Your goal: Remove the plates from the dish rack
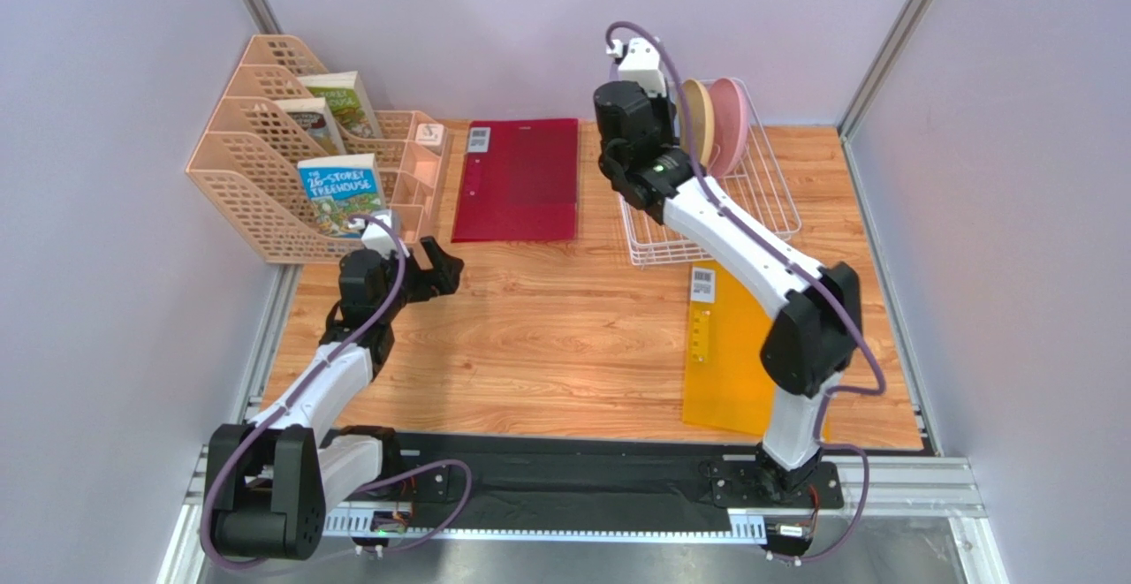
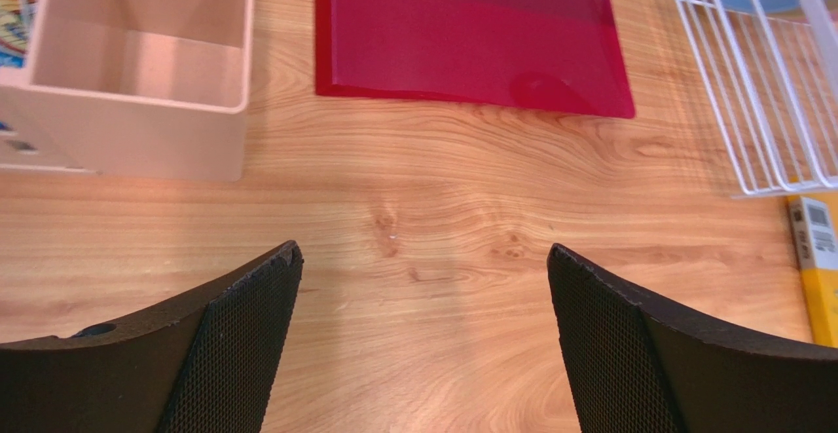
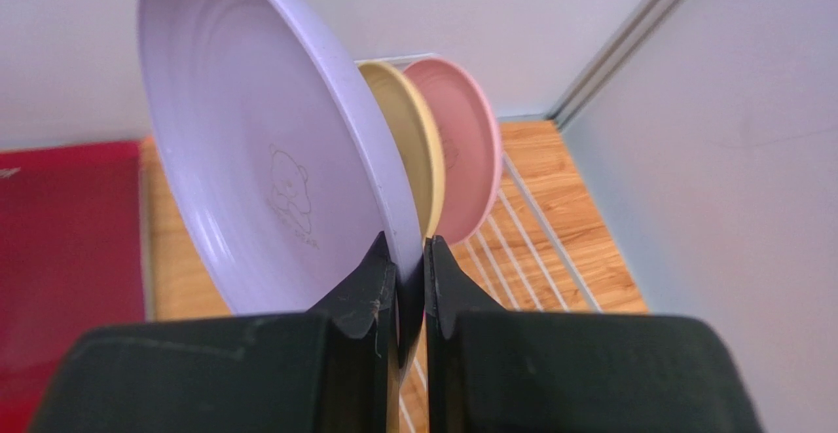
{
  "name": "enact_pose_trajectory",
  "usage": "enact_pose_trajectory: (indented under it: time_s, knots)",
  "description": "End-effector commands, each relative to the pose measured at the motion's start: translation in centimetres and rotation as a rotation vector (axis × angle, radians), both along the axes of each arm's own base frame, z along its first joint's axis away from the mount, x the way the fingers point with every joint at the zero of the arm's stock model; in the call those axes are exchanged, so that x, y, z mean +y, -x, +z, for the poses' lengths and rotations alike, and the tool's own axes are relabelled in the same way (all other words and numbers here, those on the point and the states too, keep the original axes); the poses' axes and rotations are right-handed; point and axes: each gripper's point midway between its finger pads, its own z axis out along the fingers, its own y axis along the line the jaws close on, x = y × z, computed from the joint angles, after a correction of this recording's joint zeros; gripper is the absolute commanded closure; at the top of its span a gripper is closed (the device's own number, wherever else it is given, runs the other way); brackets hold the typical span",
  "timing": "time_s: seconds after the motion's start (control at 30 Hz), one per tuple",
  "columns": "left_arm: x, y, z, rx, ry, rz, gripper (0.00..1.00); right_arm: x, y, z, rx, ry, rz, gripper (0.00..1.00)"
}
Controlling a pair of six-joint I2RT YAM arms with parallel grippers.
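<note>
Right fingers (image 3: pixel 379 281) close narrowly on the rim of the lavender plate (image 3: pixel 266 158), held on edge at the rack (image 3: pixel 536 251). Behind it a cream plate (image 3: pixel 421 148) and a pink plate (image 3: pixel 467 148) stand upright in the rack. Left fingers (image 2: pixel 246 345) are spread wide above the worktop (image 2: pixel 443 217).

We list one high view looking down on the counter (image 1: pixel 558 332), two close wrist views; all three share the dish rack (image 1: pixel 767 200).

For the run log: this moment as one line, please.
right gripper: shut on lavender plate rim | left gripper: open, empty | cream-yellow plate, pink plate: upright in dish rack
</note>
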Motion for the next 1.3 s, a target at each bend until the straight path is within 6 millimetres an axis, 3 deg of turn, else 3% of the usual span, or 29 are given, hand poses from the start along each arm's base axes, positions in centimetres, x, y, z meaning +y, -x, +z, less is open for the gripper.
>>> enact_pose_trajectory:
  time_s: [0.0, 0.03, 0.07, 0.3, 0.57, 1.03, 1.1, 1.13, 1.2, 1.23, 1.27]
  knots:
    - [-2.4, -1.1, 4.5, -0.15, 0.059, -0.135, 0.0, 2.1, 4.3, 0.0, 0.083, -0.244, 0.241, 1.0]
    - [-3.3, -1.0, 5.6, -0.19, 0.09, -0.183, 0.0, 2.0, 5.1, -1.6, 0.121, -0.257, 0.255, 1.0]
    - [-3.7, -0.8, 5.8, -0.199, 0.111, -0.2, 0.0, 2.6, 6.1, -0.9, 0.124, -0.299, 0.323, 1.0]
    - [-6.1, -0.6, 8.4, -0.267, 0.24, -0.307, 0.0, 5.7, 9.4, -2.9, 0.22, -0.45, 0.538, 0.96]
    - [-8.5, -0.9, 9.1, -0.263, 0.319, -0.368, 0.0, 9.6, 10.5, -3.7, 0.275, -0.579, 0.705, 0.98]
    - [-11.1, -2.1, 10.6, -0.324, 0.397, -0.388, 0.03, 13.9, 11.9, -5.3, 0.4, -0.645, 0.907, 0.97]
    - [-11.4, -2.2, 10.6, -0.328, 0.4, -0.396, 0.13, 14.4, 11.9, -5.4, 0.411, -0.643, 0.929, 0.96]
    - [-11.5, -2.3, 10.9, -0.332, 0.4, -0.403, 0.3, 14.6, 12.0, -5.5, 0.419, -0.645, 0.94, 0.97]
    - [-11.7, -2.4, 10.4, -0.316, 0.4, -0.413, 0.54, 14.7, 11.9, -5.6, 0.421, -0.645, 0.94, 0.96]
    - [-11.7, -2.5, 10.1, -0.308, 0.4, -0.409, 0.83, 14.6, 11.8, -5.6, 0.418, -0.641, 0.939, 0.96]
    - [-11.6, -2.6, 9.9, -0.307, 0.397, -0.402, 0.94, 14.6, 11.8, -5.7, 0.421, -0.637, 0.936, 0.95]
